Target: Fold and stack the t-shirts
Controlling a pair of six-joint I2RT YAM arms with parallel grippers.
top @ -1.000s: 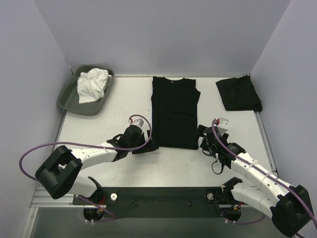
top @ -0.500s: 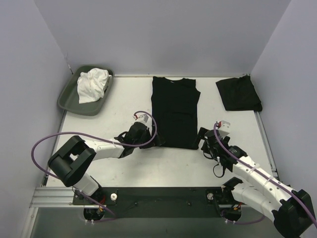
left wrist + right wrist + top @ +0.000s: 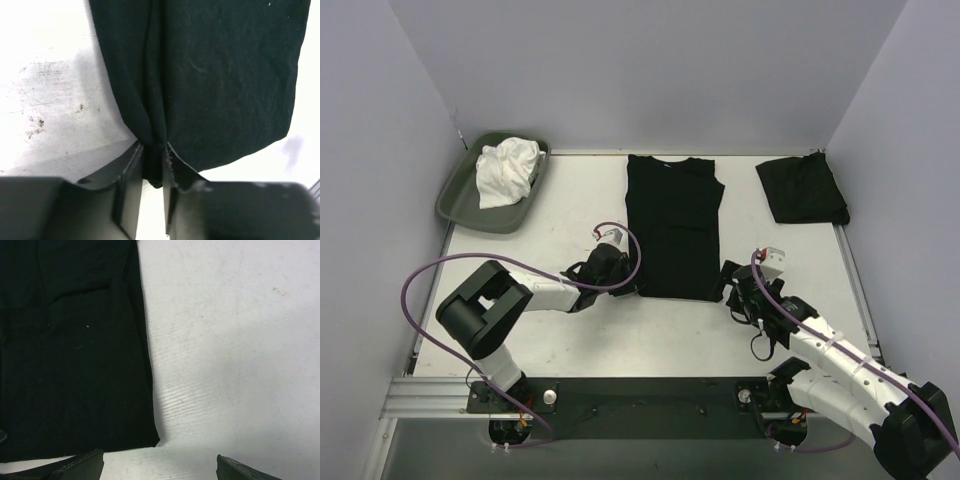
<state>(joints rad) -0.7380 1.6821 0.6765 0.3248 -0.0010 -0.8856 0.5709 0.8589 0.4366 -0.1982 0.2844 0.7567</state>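
A flat shirt (image 3: 672, 228) lies lengthwise in the middle of the counter (image 3: 560, 200), collar toward 12 o'clock. The left pincer (image 3: 153, 162) is nearly closed, pinching a bunched fold of cloth at the hem's 7 o'clock corner. The right pincer (image 3: 159, 456) gapes wide and holds nothing, low over bare counter just beside the hem's 5 o'clock corner. A folded shirt (image 3: 802, 190) sits well apart at 2 o'clock. At 10 o'clock a tray (image 3: 455, 200) holds a crumpled white cloth (image 3: 507, 172)
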